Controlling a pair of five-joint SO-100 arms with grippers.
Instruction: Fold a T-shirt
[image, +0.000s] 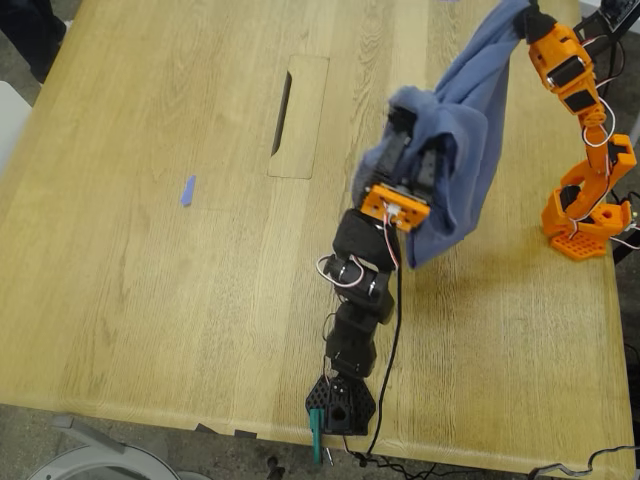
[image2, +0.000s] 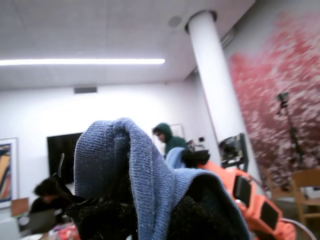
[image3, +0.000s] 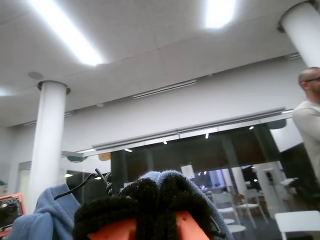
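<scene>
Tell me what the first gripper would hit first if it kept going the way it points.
Nothing near: my first gripper, shut on the T-shirt, points up into the room, so only the far wall, depth unclear.

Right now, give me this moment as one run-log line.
phase: lift | T-shirt: bunched, off table | first pincer: gripping cloth | second pincer: gripping cloth | fold: not begun

Slate-blue soft cotton T-shirt: plain, no print visible; knit ribbing shows in the first wrist view. Pale oak wooden table: light tan, straight grain. Small flat strip on it: blue. One jointed arm: orange with black segments. Other jointed arm: black with an orange bracket.
</scene>
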